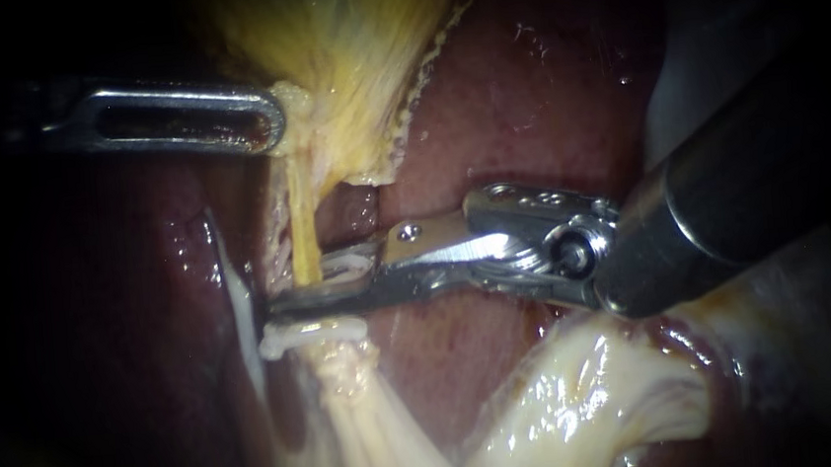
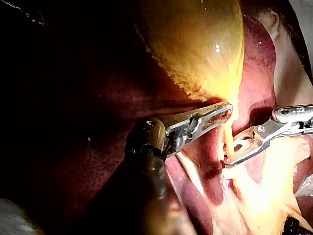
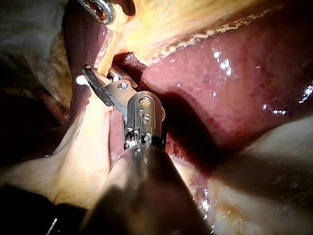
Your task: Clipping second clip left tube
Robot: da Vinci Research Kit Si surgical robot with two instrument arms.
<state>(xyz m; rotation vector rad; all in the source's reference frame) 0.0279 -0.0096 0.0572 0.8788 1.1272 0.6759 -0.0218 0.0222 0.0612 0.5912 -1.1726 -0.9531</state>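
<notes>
Running down from the yellow gallbladder (image 1: 342,51) across the dark red liver (image 1: 523,86), the left tube (image 1: 304,237) is seen in the endoscope view as a thin, taut, pale-yellow strand. It is stretched between the gallbladder's lower edge and the whitish tissue below. A white clip (image 1: 313,334) is noted lying crosswise on that whitish tissue, just below the right instrument (image 1: 301,287).

The right instrument is brought in from the right. Its claw is set across the tube, just above the white clip. A narrow gap is shown between the two halves of the claw, and the tube is passed through that gap. A second clip (image 1: 347,263), white, is carried inside the claw beside the tube. The same arrangement is confirmed in the left wrist view.

The left instrument (image 1: 273,126) is held near the upper end of the tube. Its slotted claw is closed on the gallbladder's lower edge.
</notes>
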